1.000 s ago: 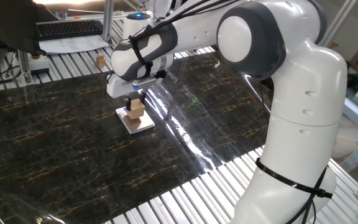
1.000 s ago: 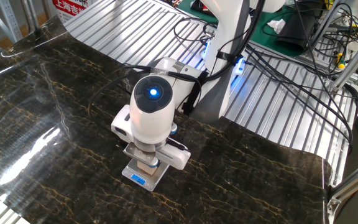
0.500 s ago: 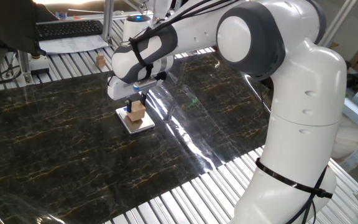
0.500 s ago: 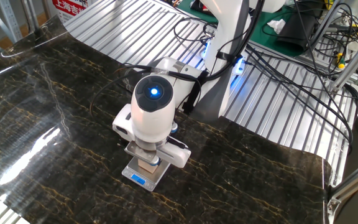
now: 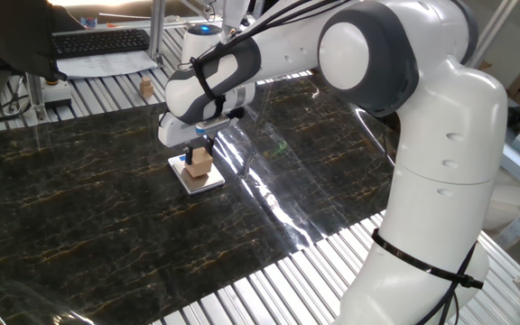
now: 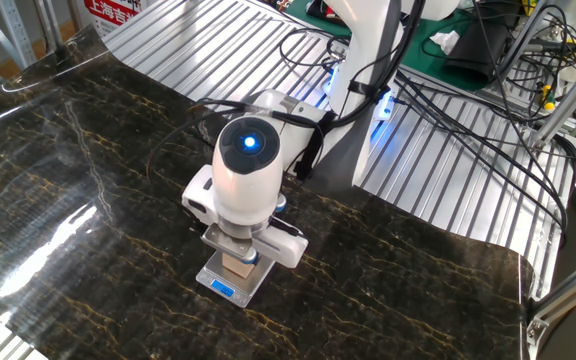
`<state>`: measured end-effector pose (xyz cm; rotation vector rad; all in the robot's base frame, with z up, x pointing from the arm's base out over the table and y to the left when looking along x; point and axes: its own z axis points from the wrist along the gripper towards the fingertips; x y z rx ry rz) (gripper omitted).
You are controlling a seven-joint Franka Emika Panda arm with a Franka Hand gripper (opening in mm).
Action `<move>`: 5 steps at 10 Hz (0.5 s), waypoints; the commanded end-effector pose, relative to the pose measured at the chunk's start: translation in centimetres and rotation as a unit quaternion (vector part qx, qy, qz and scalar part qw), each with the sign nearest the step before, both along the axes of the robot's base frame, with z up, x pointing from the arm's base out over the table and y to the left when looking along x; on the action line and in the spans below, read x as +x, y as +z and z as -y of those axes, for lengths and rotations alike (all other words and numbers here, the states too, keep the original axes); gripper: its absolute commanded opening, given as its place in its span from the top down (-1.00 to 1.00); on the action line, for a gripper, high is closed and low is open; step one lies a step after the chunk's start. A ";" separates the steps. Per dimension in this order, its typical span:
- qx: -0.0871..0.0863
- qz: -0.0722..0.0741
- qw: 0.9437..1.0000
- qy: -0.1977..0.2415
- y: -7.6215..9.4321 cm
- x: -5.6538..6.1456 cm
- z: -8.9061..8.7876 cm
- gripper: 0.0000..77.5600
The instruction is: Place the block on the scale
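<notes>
the arm's wrist housing hides most of the gripper (image 5: 199, 147) in one view, but the other shows its fingers closed around the block (image 5: 199, 162). the block rests on the scale (image 5: 197, 174), between the gripper's fingers. the scale lies on the dark marbled mat (image 5: 79, 208). a smaller wooden piece (image 5: 145, 88) stands well apart, near a keyboard (image 5: 102, 41).
</notes>
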<state>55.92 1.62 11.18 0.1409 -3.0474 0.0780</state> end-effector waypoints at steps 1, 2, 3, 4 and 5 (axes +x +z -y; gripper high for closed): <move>0.000 0.007 1.000 -0.001 0.3 0.1 0.1 0.97; 0.000 0.007 1.000 -0.001 0.3 0.1 0.1 0.97; 0.000 0.012 1.000 -0.002 0.2 -0.1 0.1 0.97; 0.001 0.014 1.000 -0.002 0.2 -0.2 0.1 0.97; 0.001 0.016 1.000 -0.003 0.2 -0.2 0.2 0.97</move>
